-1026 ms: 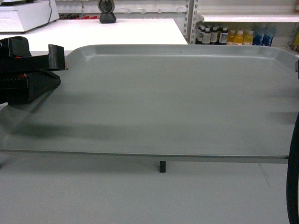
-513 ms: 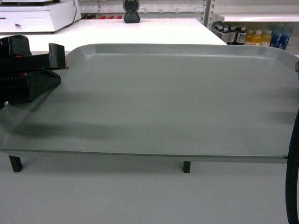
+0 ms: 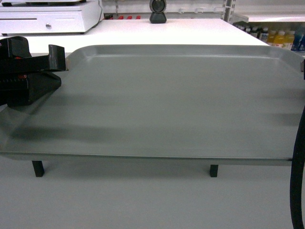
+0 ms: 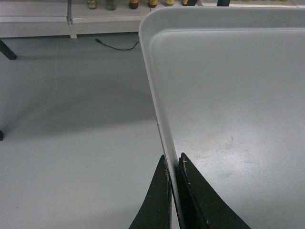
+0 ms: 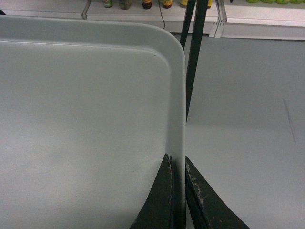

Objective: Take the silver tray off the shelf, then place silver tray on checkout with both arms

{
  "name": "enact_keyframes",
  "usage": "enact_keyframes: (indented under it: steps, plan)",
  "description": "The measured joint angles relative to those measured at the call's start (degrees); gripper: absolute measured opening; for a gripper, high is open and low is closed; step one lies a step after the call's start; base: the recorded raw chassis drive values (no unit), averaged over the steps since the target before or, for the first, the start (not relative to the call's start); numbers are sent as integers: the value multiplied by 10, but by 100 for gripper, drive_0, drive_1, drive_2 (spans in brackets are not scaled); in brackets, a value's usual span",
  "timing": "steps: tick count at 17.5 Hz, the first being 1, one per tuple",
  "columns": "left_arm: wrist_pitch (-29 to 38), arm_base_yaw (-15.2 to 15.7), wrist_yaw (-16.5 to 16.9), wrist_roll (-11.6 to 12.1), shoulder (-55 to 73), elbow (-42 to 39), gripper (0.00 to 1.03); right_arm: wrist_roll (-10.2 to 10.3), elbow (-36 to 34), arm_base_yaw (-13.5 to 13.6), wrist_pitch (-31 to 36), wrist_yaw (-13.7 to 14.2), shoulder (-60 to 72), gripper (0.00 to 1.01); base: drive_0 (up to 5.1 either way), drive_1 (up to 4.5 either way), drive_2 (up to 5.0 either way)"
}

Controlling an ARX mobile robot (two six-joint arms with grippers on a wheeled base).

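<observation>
The silver tray [image 3: 176, 105] fills most of the head view, held level in the air above the grey floor. My left gripper [image 3: 57, 58] is shut on its left rim, one finger inside the tray and one outside. In the left wrist view the left gripper [image 4: 174, 161] pinches the thin rim [image 4: 159, 105]. The right gripper [image 5: 177, 161] is shut on the tray's right rim [image 5: 178, 95]; in the head view only a sliver of it shows at the right edge. Beyond the tray's far rim lies the white checkout [image 3: 167, 31].
A white cash register [image 3: 47, 20] and a black scanner [image 3: 157, 12] stand on the checkout's far side. Two dark table legs [image 3: 213, 170] show under the tray. A white shelf with bottles [image 3: 281, 36] is at far right. My black cable [image 3: 298, 181] hangs at right.
The checkout, register, scanner and bottle shelf have slid rightward across the head view. The tray and both grippers hold the same place in the view.
</observation>
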Motion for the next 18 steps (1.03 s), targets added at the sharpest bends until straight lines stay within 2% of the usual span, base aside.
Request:
enact_keyframes:
  steps: [1, 16, 18]
  plan:
    - [0, 0, 0, 0, 0, 0, 3, 0, 0, -1, -3, 0, 0, 3, -492, 253, 253]
    - [0, 2, 1, 2, 0, 0, 3, 0, 0, 0, -1, 0, 0, 3, 0, 0, 0]
    - [-1, 2, 1, 2, 0, 0, 3, 0, 0, 0, -2, 0, 0, 3, 2, 295, -290]
